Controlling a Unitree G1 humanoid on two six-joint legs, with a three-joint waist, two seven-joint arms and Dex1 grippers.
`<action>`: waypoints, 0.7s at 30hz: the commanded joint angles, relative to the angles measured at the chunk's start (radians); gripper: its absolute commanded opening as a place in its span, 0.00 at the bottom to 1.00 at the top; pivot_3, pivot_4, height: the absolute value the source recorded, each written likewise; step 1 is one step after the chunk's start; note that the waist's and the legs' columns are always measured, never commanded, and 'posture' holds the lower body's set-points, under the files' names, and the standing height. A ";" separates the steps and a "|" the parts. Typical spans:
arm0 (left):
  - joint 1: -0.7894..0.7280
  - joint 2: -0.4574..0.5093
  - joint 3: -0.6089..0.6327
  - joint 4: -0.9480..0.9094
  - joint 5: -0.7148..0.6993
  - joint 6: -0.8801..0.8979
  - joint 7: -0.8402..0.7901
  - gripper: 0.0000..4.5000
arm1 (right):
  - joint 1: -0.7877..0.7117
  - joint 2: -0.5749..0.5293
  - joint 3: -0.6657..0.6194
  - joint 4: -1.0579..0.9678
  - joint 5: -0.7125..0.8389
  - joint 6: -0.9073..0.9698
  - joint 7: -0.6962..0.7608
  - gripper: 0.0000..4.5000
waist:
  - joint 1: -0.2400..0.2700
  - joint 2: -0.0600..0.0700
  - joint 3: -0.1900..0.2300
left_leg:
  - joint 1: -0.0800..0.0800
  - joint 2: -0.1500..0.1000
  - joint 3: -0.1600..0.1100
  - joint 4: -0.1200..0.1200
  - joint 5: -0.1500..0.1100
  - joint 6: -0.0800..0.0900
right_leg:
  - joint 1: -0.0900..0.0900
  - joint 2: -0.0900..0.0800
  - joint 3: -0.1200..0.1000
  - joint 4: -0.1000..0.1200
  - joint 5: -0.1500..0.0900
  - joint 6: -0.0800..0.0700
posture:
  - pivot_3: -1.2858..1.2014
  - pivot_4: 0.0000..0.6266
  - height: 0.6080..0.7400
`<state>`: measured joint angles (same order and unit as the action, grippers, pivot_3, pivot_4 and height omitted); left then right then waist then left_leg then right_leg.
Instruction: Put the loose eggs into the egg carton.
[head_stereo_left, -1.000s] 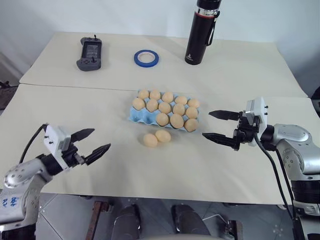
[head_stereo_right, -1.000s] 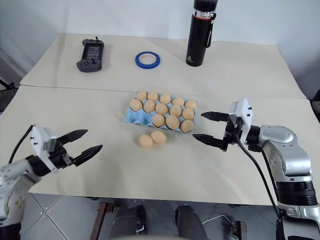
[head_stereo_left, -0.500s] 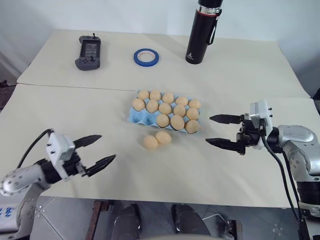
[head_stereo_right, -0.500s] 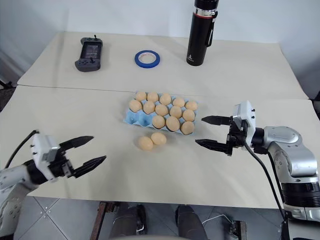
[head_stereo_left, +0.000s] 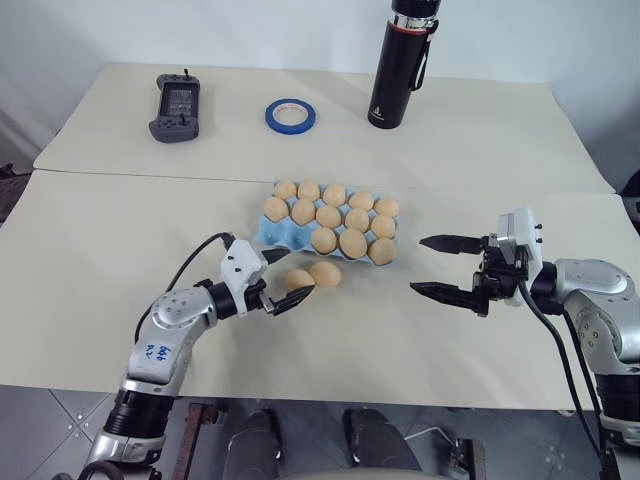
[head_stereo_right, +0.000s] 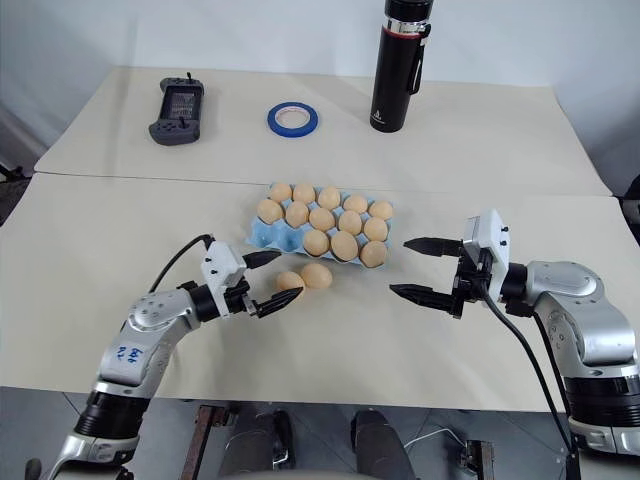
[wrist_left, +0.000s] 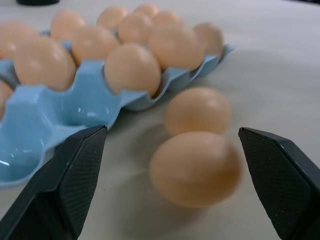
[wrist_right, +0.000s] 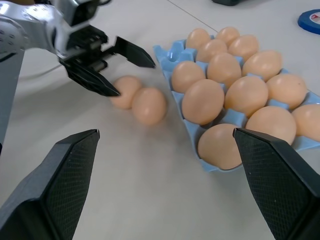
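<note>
- The loose eggs (head_stereo_left: 312, 277) between and just past the left gripper's (head_stereo_left: 281, 279) black fingers are coloured a matte pale tan-orange.
- The egg carton (head_stereo_left: 268, 231) beyond that gripper is light blue, and the eggs seated in it are tinted the same tan-orange.
- The right gripper (head_stereo_left: 446, 267) is fitted with black, finely cross-hatched fingers (wrist_right: 60, 170) and a white block behind them.

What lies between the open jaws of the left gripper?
In the left wrist view, one loose egg lies on the table between the open jaws of the left gripper, untouched. A second egg lies behind it.
</note>
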<state>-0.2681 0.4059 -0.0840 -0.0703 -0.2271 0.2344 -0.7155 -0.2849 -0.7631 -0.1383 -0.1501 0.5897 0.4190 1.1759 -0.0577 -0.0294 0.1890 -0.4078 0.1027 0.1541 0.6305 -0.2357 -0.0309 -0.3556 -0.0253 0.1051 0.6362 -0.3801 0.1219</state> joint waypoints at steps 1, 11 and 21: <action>-0.023 -0.016 -0.015 0.009 0.019 -0.035 0.009 1.00 | 0.008 -0.011 -0.043 -0.038 0.024 -0.003 -0.010 1.00 | 0.000 0.000 0.000 | 0.000 0.000 0.000 0.000 0.000 0.000 | 0.000 0.000 0.000 0.000 0.000 0.000 | 0.52 0.24 1.00; 0.006 -0.006 -0.010 -0.018 0.022 0.002 0.025 0.59 | 0.017 -0.007 -0.041 -0.037 0.018 -0.013 -0.023 1.00 | 0.001 0.000 0.000 | 0.001 -0.001 0.000 0.000 0.001 0.001 | 0.000 -0.001 0.000 0.002 0.000 0.000 | 0.52 0.24 1.00; 0.039 0.022 0.115 -0.233 -0.146 0.121 0.028 0.46 | 0.000 -0.003 -0.029 0.000 0.006 -0.035 -0.007 1.00 | 0.003 0.000 0.000 | 0.001 -0.001 -0.001 -0.001 0.001 0.001 | 0.000 -0.001 0.000 0.003 0.000 0.000 | 0.52 0.24 1.00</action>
<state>-0.2177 0.4354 0.0087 -0.2354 -0.3222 0.3364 -0.6918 -0.2710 -0.7630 -0.1489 -0.1464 0.5905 0.3996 1.1640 -0.0547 -0.0294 0.1890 -0.4072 0.1017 0.1535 0.6302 -0.2349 -0.0295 -0.3550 -0.0266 0.1047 0.6389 -0.3798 0.1223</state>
